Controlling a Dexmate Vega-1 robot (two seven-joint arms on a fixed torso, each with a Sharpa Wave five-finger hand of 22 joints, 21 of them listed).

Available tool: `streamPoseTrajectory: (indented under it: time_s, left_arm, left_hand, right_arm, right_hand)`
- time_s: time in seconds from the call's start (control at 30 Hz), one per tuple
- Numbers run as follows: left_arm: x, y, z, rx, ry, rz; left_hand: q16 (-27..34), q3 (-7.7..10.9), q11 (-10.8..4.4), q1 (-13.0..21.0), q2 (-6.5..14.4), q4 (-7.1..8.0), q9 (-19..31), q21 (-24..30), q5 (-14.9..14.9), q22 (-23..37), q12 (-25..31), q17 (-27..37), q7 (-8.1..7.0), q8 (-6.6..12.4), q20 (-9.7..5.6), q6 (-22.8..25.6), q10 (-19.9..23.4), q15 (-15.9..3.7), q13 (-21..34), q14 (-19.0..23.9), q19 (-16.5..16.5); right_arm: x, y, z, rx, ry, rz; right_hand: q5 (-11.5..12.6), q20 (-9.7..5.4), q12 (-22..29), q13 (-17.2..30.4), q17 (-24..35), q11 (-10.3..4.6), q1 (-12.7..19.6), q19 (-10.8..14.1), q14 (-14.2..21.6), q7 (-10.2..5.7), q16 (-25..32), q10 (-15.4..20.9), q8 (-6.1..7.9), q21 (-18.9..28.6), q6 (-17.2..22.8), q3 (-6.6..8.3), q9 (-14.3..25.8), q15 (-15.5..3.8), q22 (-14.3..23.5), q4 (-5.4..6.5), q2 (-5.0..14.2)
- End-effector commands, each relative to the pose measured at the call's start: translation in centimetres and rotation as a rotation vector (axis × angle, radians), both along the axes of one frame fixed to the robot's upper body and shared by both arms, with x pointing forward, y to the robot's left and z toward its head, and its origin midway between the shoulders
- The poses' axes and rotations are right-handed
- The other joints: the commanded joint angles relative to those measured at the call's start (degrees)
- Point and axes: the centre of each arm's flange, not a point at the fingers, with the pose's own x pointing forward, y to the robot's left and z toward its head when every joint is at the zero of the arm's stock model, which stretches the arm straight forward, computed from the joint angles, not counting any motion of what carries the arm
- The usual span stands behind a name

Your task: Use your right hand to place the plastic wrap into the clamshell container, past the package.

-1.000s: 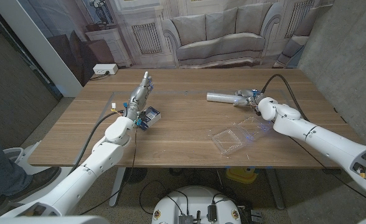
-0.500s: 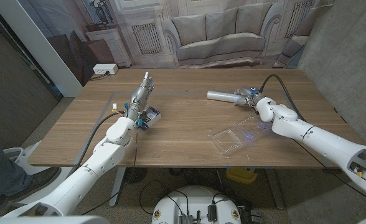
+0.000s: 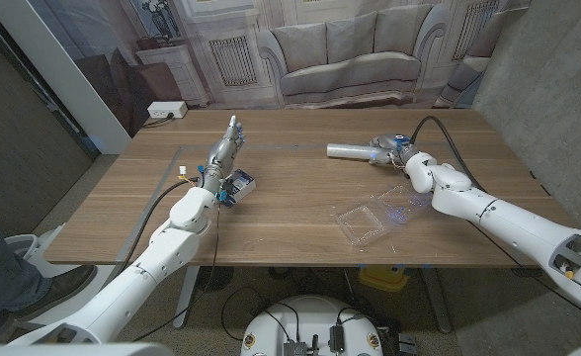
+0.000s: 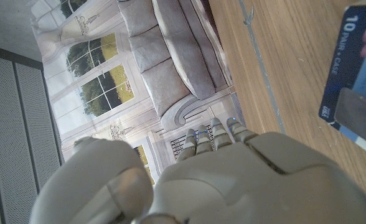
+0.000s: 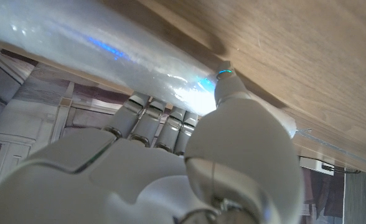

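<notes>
**Right hand on the wrap roll, far side of the table**

The right hand [image 3: 391,153] is out at the far right part of the table [image 3: 300,213], with its arm stretched in from the near right corner and bent at the elbow. Its fingers [image 5: 147,119] are curled around one end of the plastic wrap [image 3: 350,152], and the thumb presses on the roll from the other side (the right wrist view shows this best, with the shiny tube right against the hand). The roll lies level, just above the wood or on it; I can't tell which.

The clamshell container [image 3: 374,216] sits open nearer the front edge, below the hand and apart from it, clear plastic and hard to make out.

Over on the other side, the left hand [image 3: 226,148] stands on its edge with fingers straight and together, pointing away from the robot and holding nothing. The package [image 3: 238,185], blue with white print, lies just beside that wrist.
</notes>
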Motion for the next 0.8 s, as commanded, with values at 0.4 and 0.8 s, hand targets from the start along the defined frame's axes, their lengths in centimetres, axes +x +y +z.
streamPoseTrajectory:
  time_s: [0.4, 0.8]
  left_arm:
    - [0.1, -0.4, 0.4, 0.021, 0.005, -0.016]
    - [-0.3, -0.3, 0.8, 0.032, -0.003, -0.015]
  left_hand:
    - [-0.12, -0.36, -0.36, 0.16, 0.39, -0.25, 0.17, 0.02, 0.21, 0.3, -0.26, 0.15, 0.26, -0.31, 0.38, 0.3, -0.01, -0.31, 0.2, -0.03, -0.09]
    - [-0.12, -0.36, -0.39, 0.17, 0.42, -0.24, 0.17, 0.03, 0.19, 0.3, -0.29, 0.15, 0.29, -0.31, 0.4, 0.33, -0.07, -0.24, 0.2, -0.03, -0.1]
  right_arm:
    - [-2.4, 0.0, 0.9, 0.016, -0.076, 0.081]
    - [-4.5, -0.2, 1.1, 0.01, -0.119, 0.112]
  right_hand:
    - [0.0, -8.34, 0.12, 0.11, -0.01, -2.51, 5.84, 2.43, 3.01, -5.58, 0.31, 4.89, 0.18, 2.04, 12.2, 4.5, 0.26, -9.09, 0.51, 4.21, 4.9]
    - [-0.03, -8.34, -0.15, 0.1, -0.12, -2.43, 5.92, 2.36, 3.11, -5.51, 0.05, 4.96, 0.02, 2.24, 12.48, 4.52, 0.3, -9.09, 0.52, 4.25, 4.76]
